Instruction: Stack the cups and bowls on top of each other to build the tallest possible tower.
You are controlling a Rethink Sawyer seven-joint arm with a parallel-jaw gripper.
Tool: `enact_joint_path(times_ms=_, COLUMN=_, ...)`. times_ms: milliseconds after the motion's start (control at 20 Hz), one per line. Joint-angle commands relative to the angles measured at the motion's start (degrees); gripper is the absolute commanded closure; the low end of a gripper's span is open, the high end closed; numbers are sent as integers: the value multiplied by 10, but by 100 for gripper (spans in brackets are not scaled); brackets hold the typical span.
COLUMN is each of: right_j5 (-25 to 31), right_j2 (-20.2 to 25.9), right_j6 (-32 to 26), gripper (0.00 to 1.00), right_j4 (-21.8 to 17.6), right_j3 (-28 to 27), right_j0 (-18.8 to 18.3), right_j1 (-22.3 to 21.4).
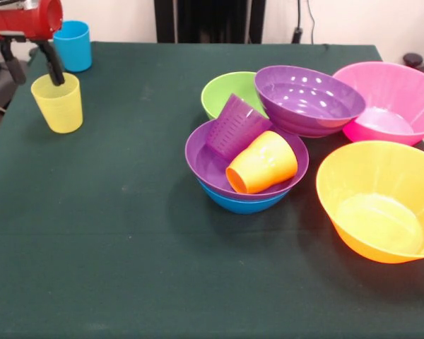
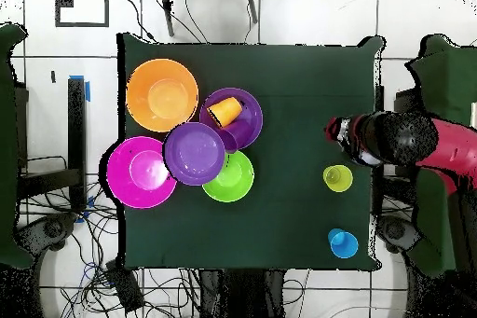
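Upper left: gripper (image 1: 54, 76) poised near the upright yellow plastic cup (image 1: 57, 103), its jaws wide open and holding nothing. Centre: tower (image 1: 246, 185), purple bowl nested in blue, cradling tipped cups.

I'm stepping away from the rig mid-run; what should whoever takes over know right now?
End effector: near the yellow cup; open, gripping nothing.
Blue cup stands upright behind the yellow one, at the table's corner.
Tower so far: blue bowl with a purple bowl nested in it; the purple cup and orange cup lie tipped inside.
The second purple bowl rests on the green bowl and pink bowl; the orange bowl sits alone.
Left: nearly all of the stacking.
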Motion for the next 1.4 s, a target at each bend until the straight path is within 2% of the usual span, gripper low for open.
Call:
enact_joint_path(times_ms=50, right_j5=-6, right_j2=6, right_j6=-118, gripper=0, right_j4=-44, right_j3=60, right_j0=22, right_j1=-12)
enact_joint_path(times_ms=350, right_j5=-9, right_j2=8, right_j6=-100, gripper=0, right_j4=-35, right_j3=93, right_j0=21, right_j1=-30)
enact_joint_path(times_ms=700, right_j5=-70, right_j2=13, right_j6=-67, gripper=0, right_j4=-40, right_j3=168, right_j0=11, right_j1=-63)
enact_joint_path(times_ms=800, right_j5=-76, right_j2=12, right_j6=-61, gripper=0, right_j4=-39, right_j3=174, right_j0=12, right_j1=-62)
enact_joint_path(times_ms=1050, right_j5=-49, right_j2=29, right_j6=-83, gripper=0, right_j4=-11, right_j3=175, right_j0=4, right_j1=-61)
enact_joint_path(times_ms=1400, right_j5=-54, right_j2=29, right_j6=-79, gripper=0, right_j4=-19, right_j3=179, right_j0=6, right_j1=-54)
